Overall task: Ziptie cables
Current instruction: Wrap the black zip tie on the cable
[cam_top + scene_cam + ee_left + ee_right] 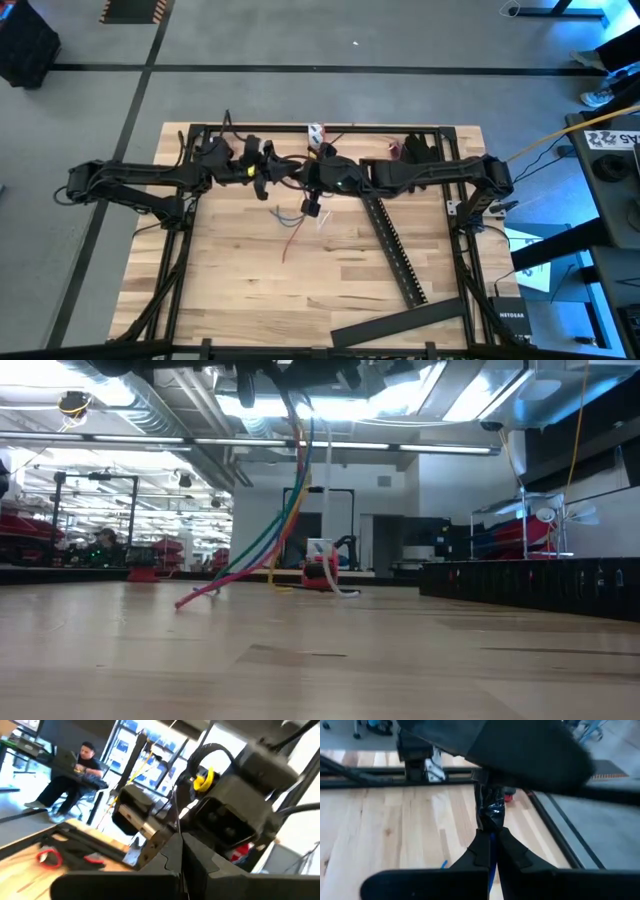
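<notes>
Both hands, left hand (268, 170) and right hand (312, 178), pinch the limp, light cables (262, 550) (trailing toward six o'clock) above the worktop (330, 270), best gripped mid-bundle.

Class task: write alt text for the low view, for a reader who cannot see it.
A bunch of coloured cables hangs from above the picture's top edge, its loose ends trailing on the wooden table. Behind it a small red and white object sits on the table, with a bright room beyond.
</notes>
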Tool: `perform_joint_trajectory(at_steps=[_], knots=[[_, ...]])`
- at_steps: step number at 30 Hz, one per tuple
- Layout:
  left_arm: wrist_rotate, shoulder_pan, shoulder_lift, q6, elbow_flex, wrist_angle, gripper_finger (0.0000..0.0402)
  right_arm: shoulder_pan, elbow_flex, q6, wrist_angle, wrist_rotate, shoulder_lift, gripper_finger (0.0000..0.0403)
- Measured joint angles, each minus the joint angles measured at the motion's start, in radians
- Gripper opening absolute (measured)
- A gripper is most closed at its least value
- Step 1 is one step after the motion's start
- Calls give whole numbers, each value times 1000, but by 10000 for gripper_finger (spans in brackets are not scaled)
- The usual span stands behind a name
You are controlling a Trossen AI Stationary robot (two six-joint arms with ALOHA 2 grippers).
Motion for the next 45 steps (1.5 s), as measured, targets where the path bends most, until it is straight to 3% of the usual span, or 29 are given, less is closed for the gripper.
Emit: perform_joint_trajectory(at_steps=[8, 16, 26, 32, 39, 45], knots=[[0, 20, -22, -88, 2, 20, 1, 13, 0, 2, 54, 8, -7, 10], [1, 42, -72, -17, 3, -58, 1, 19, 141, -28, -81, 18, -8, 10], [114, 42, -72, 27, 2, -97, 1, 12, 160, -25, -99, -23, 19, 10], [127, 69, -103, 20, -3, -150, 1, 13, 163, 1, -190, -18, 43, 10], [125, 126, -226, 100, -1, -422, 1, 12, 164, 68, -392, 32, 28, 10], [117, 132, -280, 275, 0, -857, 1, 12, 143, 116, -504, -13, 35, 10]])
